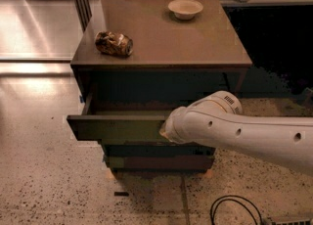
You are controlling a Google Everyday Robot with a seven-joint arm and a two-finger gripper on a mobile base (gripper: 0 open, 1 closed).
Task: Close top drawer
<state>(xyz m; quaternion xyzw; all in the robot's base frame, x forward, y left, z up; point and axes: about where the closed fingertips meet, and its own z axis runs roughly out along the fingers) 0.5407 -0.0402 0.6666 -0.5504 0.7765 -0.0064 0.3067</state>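
Beneath the cabinet top [166, 38], the top drawer [117, 127] juts toward the camera, its long axis left-right; the gripper [164, 131] sits at its front, grip state indiscernible.

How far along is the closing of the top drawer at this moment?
Done: the approach, judging by the gripper sitting at the front face of the top drawer, right of its middle. In hand: apparently the push, though contact itself is hidden by the arm. Left: nearly all the travel, since the drawer stands well out from the cabinet, with its inner floor showing.
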